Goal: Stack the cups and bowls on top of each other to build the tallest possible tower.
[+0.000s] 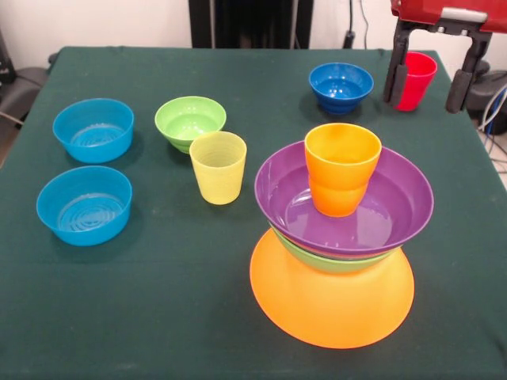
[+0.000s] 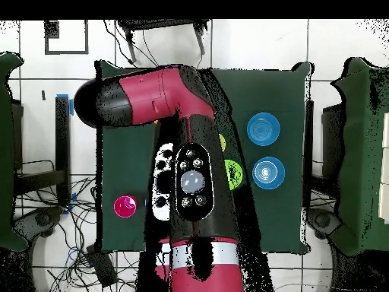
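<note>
The hand (image 1: pixel 426 85) hangs wide open high above the table's (image 1: pixel 158 317) right side, its fingers well above and in front of the red cup (image 1: pixel 415 79) without gripping. The tower (image 1: pixel 337 261), topped by the orange cup (image 1: pixel 341 178), stands well apart nearer the front edge.

Dark green tablecloth (image 1: pixel 158 317), white tiled floor (image 2: pixel 334 46), loose cables (image 2: pixel 76 251) on the floor
</note>
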{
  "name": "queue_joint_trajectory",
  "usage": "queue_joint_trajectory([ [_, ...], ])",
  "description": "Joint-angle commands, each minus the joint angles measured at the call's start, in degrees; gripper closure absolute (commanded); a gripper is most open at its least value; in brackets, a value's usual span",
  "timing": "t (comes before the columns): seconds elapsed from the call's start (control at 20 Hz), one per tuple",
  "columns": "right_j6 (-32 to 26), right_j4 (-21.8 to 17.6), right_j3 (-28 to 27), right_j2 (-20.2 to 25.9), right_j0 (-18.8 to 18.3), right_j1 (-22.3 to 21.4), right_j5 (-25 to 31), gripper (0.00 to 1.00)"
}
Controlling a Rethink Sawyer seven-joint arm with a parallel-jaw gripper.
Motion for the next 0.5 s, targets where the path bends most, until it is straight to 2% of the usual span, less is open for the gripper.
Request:
queue_joint_trajectory([
  [0.05, -3.3, 2.0, 1.9, 2.9, -2.1, -0.6, 9.9, 0.00],
  [0.3, 1.6, 3.2, 14.5, -0.1, -0.9, -7.2, 4.4, 0.00],
  [0.5, 3.5, 3.4, 20.7, -1.9, 0.0, -10.1, 2.4, 0.00],
])
